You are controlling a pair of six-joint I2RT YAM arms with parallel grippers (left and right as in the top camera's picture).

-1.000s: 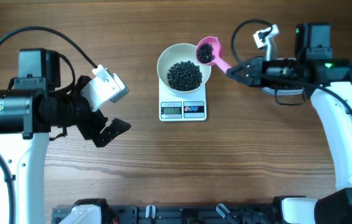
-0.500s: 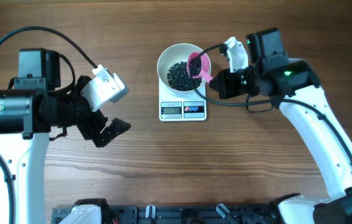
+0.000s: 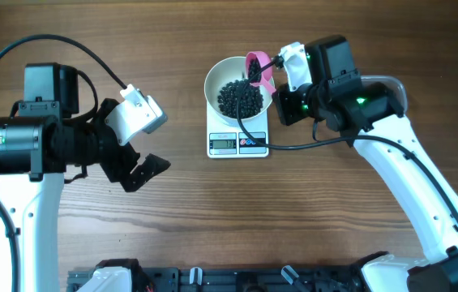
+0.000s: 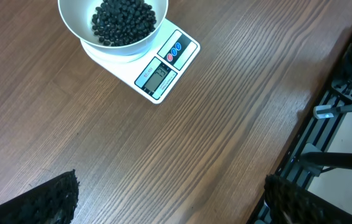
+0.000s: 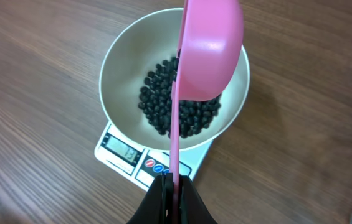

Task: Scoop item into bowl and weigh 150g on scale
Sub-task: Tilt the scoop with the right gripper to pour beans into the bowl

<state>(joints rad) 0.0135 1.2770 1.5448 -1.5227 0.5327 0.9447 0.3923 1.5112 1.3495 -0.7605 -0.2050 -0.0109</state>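
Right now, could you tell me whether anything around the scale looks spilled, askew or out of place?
Nothing stands out. No beans show on the table; they lie in the white bowl, which sits squarely on the scale. The pink scoop is tipped over the bowl.

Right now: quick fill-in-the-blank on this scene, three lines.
1. The beads lie in the bowl, which stands ____ the scale.
2. The right gripper is shut on the handle of the ____ scoop.
3. The left gripper is ____ and holds nothing.
Missing words: on; pink; open.
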